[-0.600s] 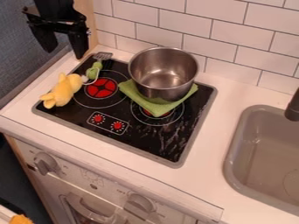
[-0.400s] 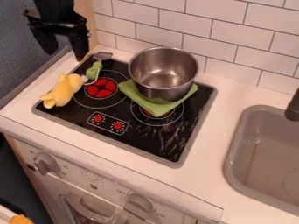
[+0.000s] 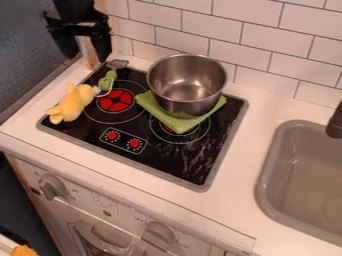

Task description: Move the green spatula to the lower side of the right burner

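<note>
Black two-finger hand (image 3: 86, 56) hung empty, fingers apart, near back corner of black glass stovetop (image 3: 143, 166); green-handled slotted metal spatula (image 3: 107, 80) lay there, close beside yellow plush toy (image 3: 71, 104); an off-centre grasp could have dragged both

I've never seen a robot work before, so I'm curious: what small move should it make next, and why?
Probably a short move over to the handle of the green spatula. The gripper hangs open and empty at the picture's upper left, while the spatula lies close by, beyond the yellow plush toy, and isn't at the right burner.
</note>
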Robot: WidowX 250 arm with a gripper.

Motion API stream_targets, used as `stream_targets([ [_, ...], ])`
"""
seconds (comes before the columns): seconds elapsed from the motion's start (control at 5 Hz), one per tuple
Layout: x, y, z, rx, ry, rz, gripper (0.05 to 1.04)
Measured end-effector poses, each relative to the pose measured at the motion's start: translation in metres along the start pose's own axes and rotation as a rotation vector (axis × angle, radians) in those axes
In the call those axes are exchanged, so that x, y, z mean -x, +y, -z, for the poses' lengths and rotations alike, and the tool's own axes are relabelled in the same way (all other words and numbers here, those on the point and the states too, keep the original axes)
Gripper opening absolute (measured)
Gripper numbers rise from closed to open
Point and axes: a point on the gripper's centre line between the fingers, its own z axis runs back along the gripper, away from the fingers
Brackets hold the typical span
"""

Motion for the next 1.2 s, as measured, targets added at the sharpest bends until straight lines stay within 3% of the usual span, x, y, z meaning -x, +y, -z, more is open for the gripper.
stream_targets([
  [0.4, -0.028, 0.010, 0.029, 0.042, -0.032, -0.026, 0.999],
  [1.0, -0.034, 0.019, 0.077, 0.014, 0.005, 0.009, 1.000],
  [1.2, -0.040, 0.016, 0.079, -0.004, -0.022, 0.000, 0.945],
])
